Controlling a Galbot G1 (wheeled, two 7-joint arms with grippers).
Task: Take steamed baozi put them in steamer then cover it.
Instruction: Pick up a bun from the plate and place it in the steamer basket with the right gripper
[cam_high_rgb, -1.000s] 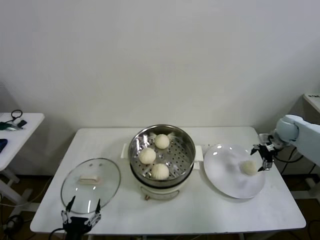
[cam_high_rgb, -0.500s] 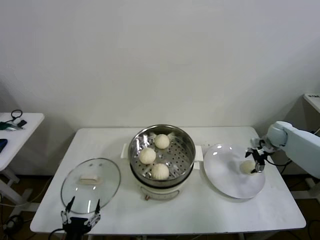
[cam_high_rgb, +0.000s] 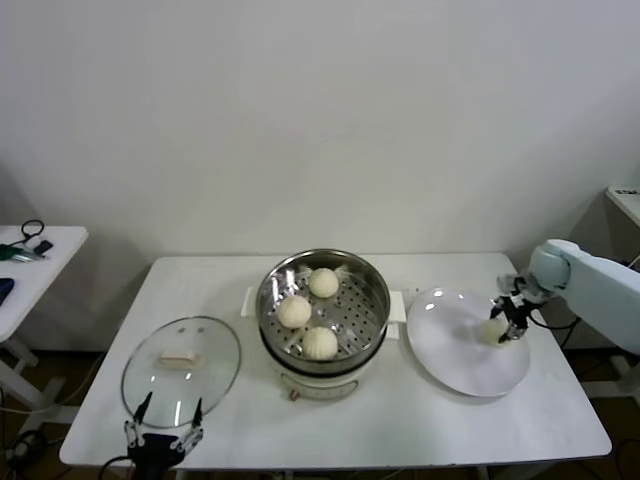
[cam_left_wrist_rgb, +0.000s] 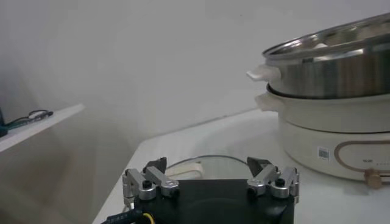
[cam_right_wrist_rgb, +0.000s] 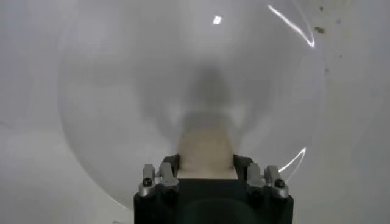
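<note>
Pinching baozi (cam_right_wrist_rgb: 206, 151) on plate (cam_right_wrist_rgb: 109, 91): right end effector (cam_right_wrist_rgb: 206, 159) | left end effector (cam_left_wrist_rgb: 210, 178) spread; parked

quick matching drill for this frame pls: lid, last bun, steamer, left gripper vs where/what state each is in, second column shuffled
1. lid
2. last bun
3. steamer
4. left gripper

a. holds three buns, uncovered
b. open, at the table's near edge by the lid
c. flat on the table, left of the pot
d. on the white plate, between the right gripper's fingers

Pairs: 1-c, 2-d, 3-a, 4-b
</note>
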